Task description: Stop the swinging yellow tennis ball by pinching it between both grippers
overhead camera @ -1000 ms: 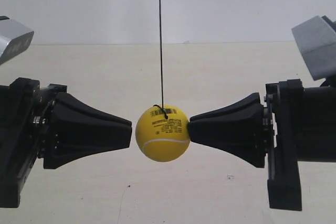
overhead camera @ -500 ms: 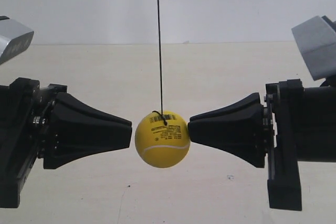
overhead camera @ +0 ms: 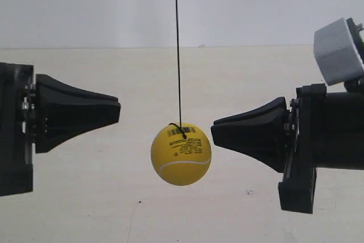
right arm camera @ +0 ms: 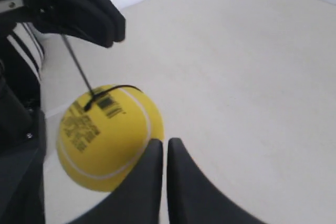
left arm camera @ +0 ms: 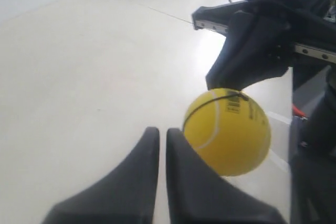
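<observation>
A pale wall is standing behind a cream worktop, over which the yellow tennis ball is hanging on a thin dark string. The left end effector, its jaws pressed together, is pointing in from the exterior view's left, higher than the ball and well apart from it. The right end effector, jaws likewise together, is sitting just beside the ball's upper side, though contact cannot be told.
</observation>
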